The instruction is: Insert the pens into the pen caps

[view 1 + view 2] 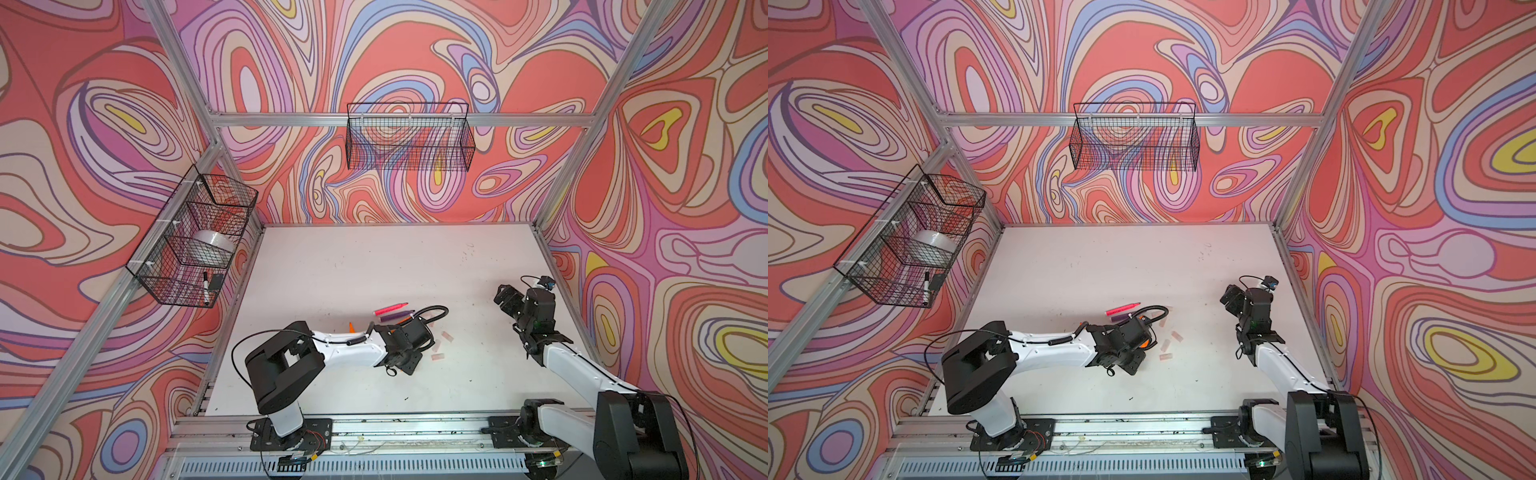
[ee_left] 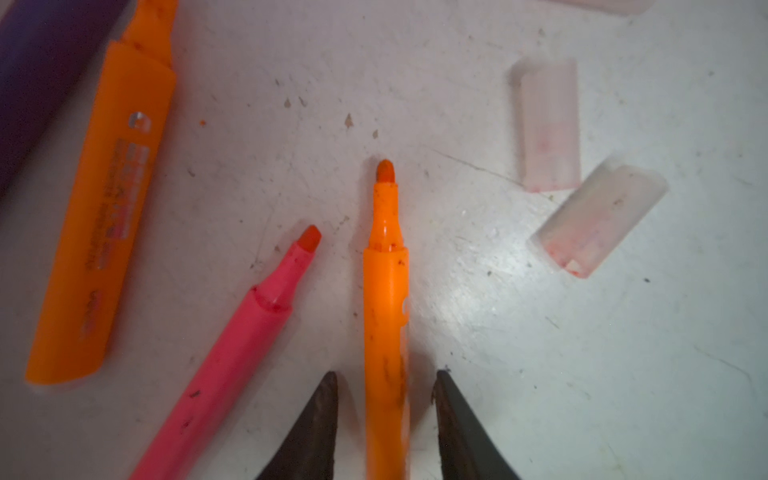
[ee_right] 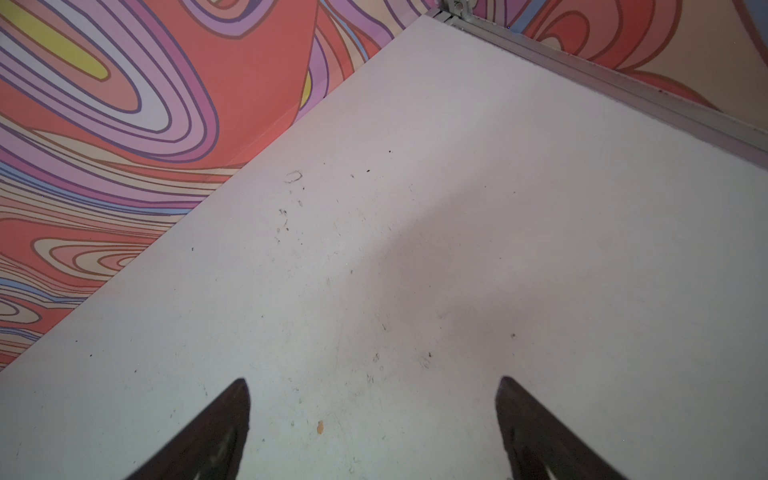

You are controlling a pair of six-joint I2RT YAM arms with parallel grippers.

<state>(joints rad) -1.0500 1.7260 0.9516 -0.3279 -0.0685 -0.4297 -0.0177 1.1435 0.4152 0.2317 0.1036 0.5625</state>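
In the left wrist view an orange pen (image 2: 384, 316) lies on the white table, tip pointing away, between the jaws of my left gripper (image 2: 386, 380). The jaws stand open, with a narrow gap on each side of the barrel. Beside it lie a pink pen (image 2: 232, 361), a second orange pen (image 2: 104, 216) and part of a purple pen (image 2: 37, 62). Two translucent pen caps (image 2: 548, 124) (image 2: 598, 220) lie past the tip. In both top views another pink pen (image 1: 390, 309) (image 1: 1121, 309) lies behind the left wrist. My right gripper (image 3: 374, 386) (image 1: 503, 297) is open over bare table at the right.
More loose caps (image 1: 438, 356) (image 1: 1166, 356) lie right of the left wrist. A wire basket (image 1: 191, 237) on the left wall holds a tape roll and a black-and-white marker (image 1: 205, 286). Another wire basket (image 1: 409, 137) hangs on the back wall.
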